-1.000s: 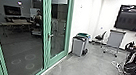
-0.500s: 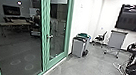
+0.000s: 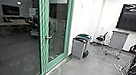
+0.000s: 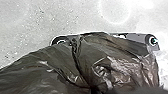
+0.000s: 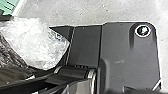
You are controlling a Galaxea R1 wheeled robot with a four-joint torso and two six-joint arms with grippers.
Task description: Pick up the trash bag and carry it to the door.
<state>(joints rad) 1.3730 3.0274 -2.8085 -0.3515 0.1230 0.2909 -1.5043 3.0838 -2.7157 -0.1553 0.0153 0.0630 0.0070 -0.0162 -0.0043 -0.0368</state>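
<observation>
Trash bag, dark and crinkled, across part of the robot's plate; either tool's state impossible to tell.

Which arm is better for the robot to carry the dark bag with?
Probably the left: the dark bag looms large in the left wrist view, while the right wrist view shows less of it, beside crumpled clear plastic. I can't tell whether it's gripped.

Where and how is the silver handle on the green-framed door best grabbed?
Probably by the bar of the handle, approached head-on from the robot's side of the door. The bar looks roughly level, set against the upright green edge, so I'd grip it from above and below.
</observation>
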